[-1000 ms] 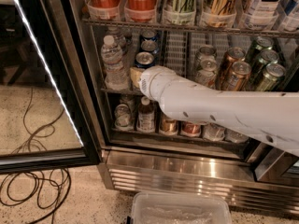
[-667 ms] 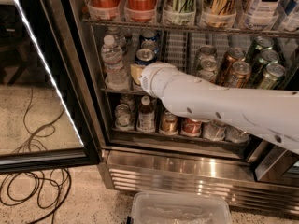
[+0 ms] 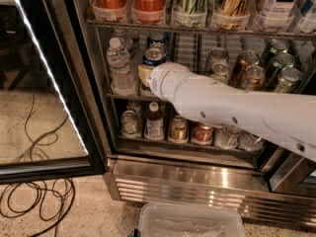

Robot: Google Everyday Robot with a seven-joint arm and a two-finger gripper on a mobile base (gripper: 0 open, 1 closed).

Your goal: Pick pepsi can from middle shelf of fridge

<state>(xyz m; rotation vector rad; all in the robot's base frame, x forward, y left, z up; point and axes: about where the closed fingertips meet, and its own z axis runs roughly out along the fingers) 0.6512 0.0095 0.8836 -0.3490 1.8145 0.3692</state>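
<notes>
The pepsi can point(image 3: 154, 57), blue with a silver top, is held in my gripper, just off the front left of the middle shelf point(image 3: 123, 96) in the open fridge point(image 3: 197, 181). A second blue can point(image 3: 158, 37) stands behind it. My white arm reaches in from the right. Its gripper point(image 3: 144, 75) holds the lower part of the pepsi can, just above the shelf's front rail. The arm's thick wrist covers the can's base and most of the gripper.
A water bottle point(image 3: 118, 58) stands just left of the can. Copper cans point(image 3: 245, 65) and green cans point(image 3: 282, 69) fill the shelf's right side. Bottles and cans line the lower shelf point(image 3: 177, 130). The glass door point(image 3: 47, 83) hangs open at left. On the floor are a plastic bin point(image 3: 190, 222) and cables point(image 3: 34, 201).
The arm's end has crept slightly up together with the pepsi can. The can has moved up with the gripper; its neighbours have not moved.
</notes>
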